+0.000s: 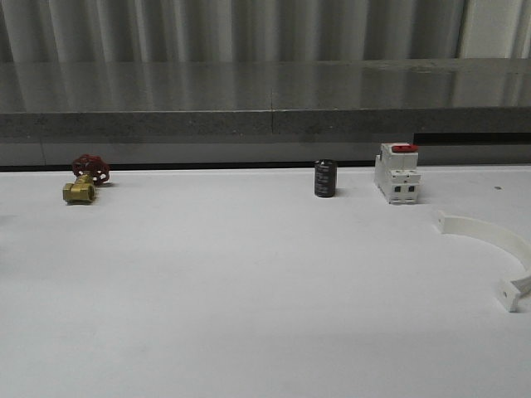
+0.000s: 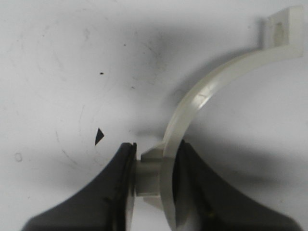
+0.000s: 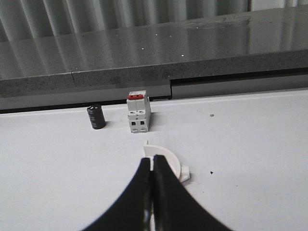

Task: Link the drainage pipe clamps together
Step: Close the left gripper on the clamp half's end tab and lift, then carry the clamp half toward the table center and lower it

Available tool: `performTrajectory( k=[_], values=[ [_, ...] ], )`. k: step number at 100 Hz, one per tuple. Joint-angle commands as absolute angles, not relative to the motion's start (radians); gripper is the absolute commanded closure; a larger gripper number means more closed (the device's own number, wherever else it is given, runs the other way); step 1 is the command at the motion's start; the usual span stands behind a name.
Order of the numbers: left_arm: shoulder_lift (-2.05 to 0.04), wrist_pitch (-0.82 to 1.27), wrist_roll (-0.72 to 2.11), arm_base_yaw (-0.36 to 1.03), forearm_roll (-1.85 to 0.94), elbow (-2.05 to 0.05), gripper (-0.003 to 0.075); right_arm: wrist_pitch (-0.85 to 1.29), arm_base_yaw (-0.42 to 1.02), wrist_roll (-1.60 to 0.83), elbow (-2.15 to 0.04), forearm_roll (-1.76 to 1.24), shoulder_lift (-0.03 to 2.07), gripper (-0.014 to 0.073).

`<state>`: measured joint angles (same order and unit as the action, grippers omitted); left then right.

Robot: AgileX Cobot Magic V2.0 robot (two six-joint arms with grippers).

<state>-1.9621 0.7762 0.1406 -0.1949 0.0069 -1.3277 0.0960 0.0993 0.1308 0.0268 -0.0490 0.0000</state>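
Note:
One white half-ring drainage pipe clamp (image 1: 496, 240) lies on the white table at the right, with a flat tab at each end. In the right wrist view the same clamp (image 3: 173, 162) rests on the table just beyond my right gripper (image 3: 153, 160), whose fingers are pressed together with nothing between them. In the left wrist view my left gripper (image 2: 157, 148) is shut on the small boss of a second white clamp (image 2: 202, 96). That band curves away from the fingers to a flat tab (image 2: 284, 29) and casts a soft shadow on the table below.
A brass valve with a red handwheel (image 1: 84, 180) sits at the far left. A black cylinder (image 1: 325, 178) and a white block with a red top (image 1: 397, 172) stand at the back, close to the clamp on the table. A grey ledge (image 1: 265, 124) runs behind the table.

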Motion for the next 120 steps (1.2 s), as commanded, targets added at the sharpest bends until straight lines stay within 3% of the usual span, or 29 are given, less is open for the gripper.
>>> performTrajectory(
  k=[1, 30, 70, 120],
  values=[
    [-1.85, 0.787, 0.135, -0.163, -0.008, -1.36, 0.0741, 0.026, 0.099, 0.121, 0.01, -0.039, 0.009, 0.0661],
    [-1.736, 0.878, -0.041, 0.028, 0.01, -1.36, 0.0741, 0.026, 0.099, 0.121, 0.01, -0.039, 0.009, 0.0661],
    [-1.742, 0.785, -0.331, 0.377, 0.079, -1.36, 0.0741, 0.026, 0.099, 0.121, 0.01, -0.039, 0.009, 0.0661],
    [-1.933, 0.8, -0.425, 0.517, 0.071, -1.502, 0.0741, 0.026, 0.099, 0.121, 0.01, -0.039, 0.009, 0.0661]
  ],
)
